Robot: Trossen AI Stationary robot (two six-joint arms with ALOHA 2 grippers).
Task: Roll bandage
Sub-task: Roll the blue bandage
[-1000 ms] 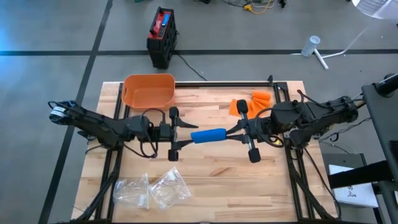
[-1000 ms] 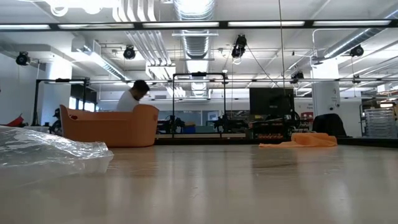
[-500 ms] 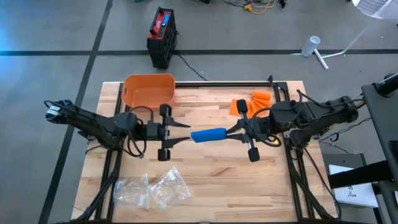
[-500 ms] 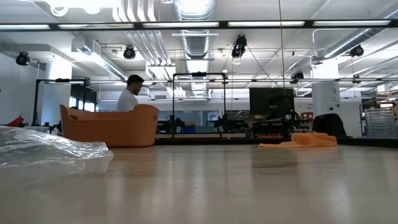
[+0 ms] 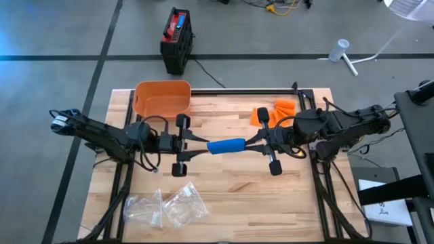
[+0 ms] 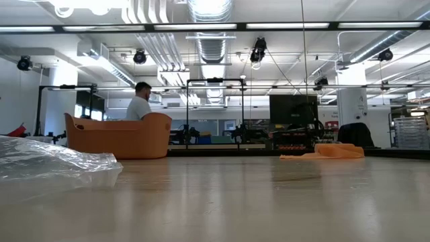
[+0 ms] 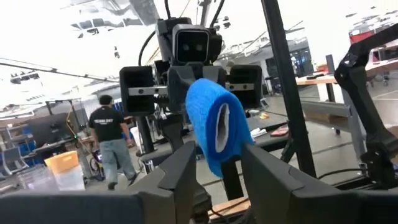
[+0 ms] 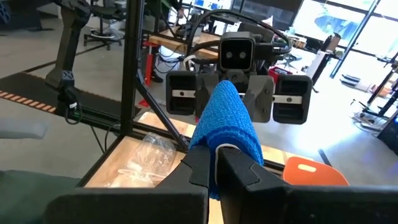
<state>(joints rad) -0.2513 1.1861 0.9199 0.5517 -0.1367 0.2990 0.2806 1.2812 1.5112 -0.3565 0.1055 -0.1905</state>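
A blue bandage roll (image 5: 226, 146) hangs level over the middle of the table, lying left to right between my two grippers. My right gripper (image 5: 248, 144) comes from the table's right and is shut on the roll's right end. My left gripper (image 5: 204, 144) comes from the left. In the left wrist view its two fingers (image 7: 186, 163) stand open on either side of the roll's left end (image 7: 219, 134); I cannot tell whether they touch it. The low view shows neither gripper nor the roll. My right gripper pinches the edge of the roll's right end (image 8: 225, 144) between its two fingers, which stand almost together. The fingers come level from the table's right and lie along the roll. The roll sticks out level past the fingertips, clear of the table.
An orange tub (image 5: 161, 98) stands at the far left of the table, and orange pieces (image 5: 274, 112) lie at the far right. Clear plastic bags (image 5: 166, 207) lie near the front edge. A person (image 6: 140, 106) stands in the room beyond the tub.
My left gripper has drawn back a little toward the table's left edge, its fingers still pointing at the roll's left end. The roll and my right gripper have kept their place.
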